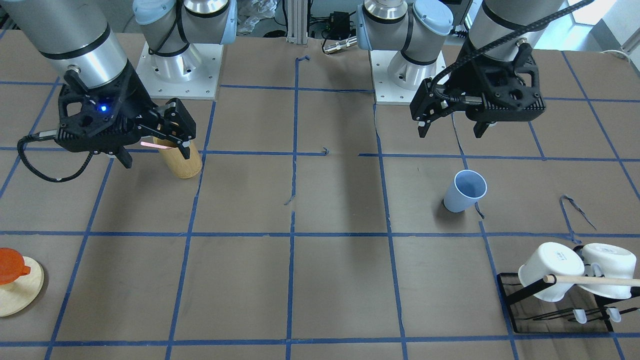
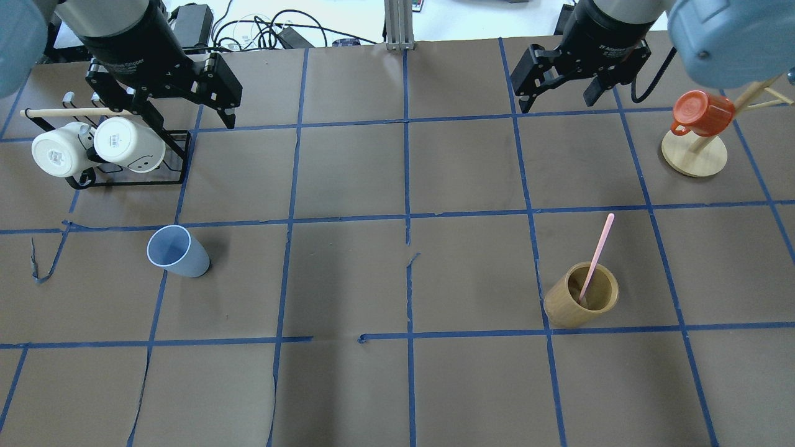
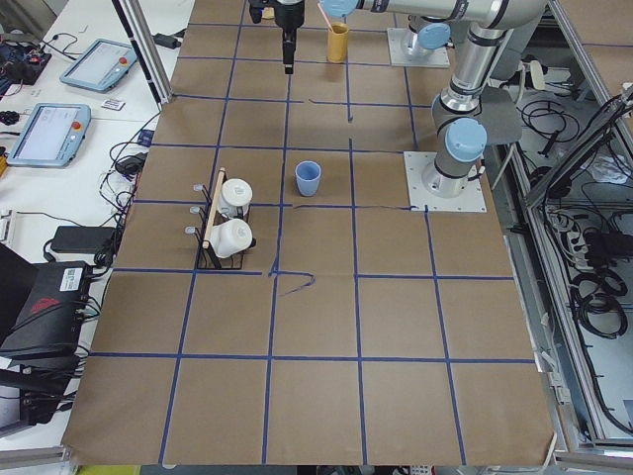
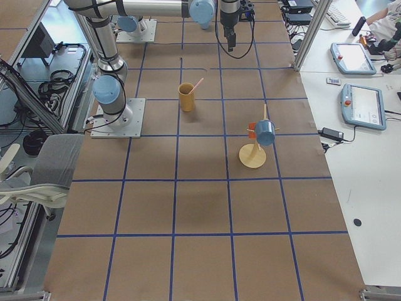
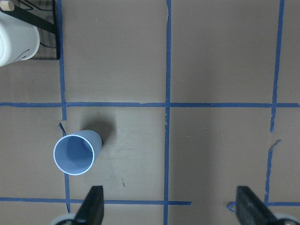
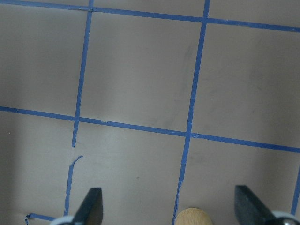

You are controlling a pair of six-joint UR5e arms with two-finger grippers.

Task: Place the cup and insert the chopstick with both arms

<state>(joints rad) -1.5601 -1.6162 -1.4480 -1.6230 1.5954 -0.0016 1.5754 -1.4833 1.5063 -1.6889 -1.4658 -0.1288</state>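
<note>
The light-blue cup (image 2: pixel 177 251) stands upright on the table's left half; it also shows in the front view (image 1: pixel 465 191) and the left wrist view (image 5: pixel 75 152). My left gripper (image 2: pixel 192 121) hangs open and empty high above the table, beyond the cup; its fingertips (image 5: pixel 93 206) frame the lower edge of the left wrist view. The pink chopstick (image 2: pixel 597 251) leans in the tan bamboo cylinder (image 2: pixel 581 304) on the right half. My right gripper (image 2: pixel 554 102) is open and empty, high above the table; the cylinder's rim (image 6: pixel 193 216) shows between its fingers.
A black rack (image 2: pixel 127 182) with two white mugs (image 2: pixel 127 144) and a wooden rod sits at the far left. An orange mug (image 2: pixel 702 112) hangs on a wooden stand (image 2: pixel 694 158) at the far right. Blue tape lines grid the brown table.
</note>
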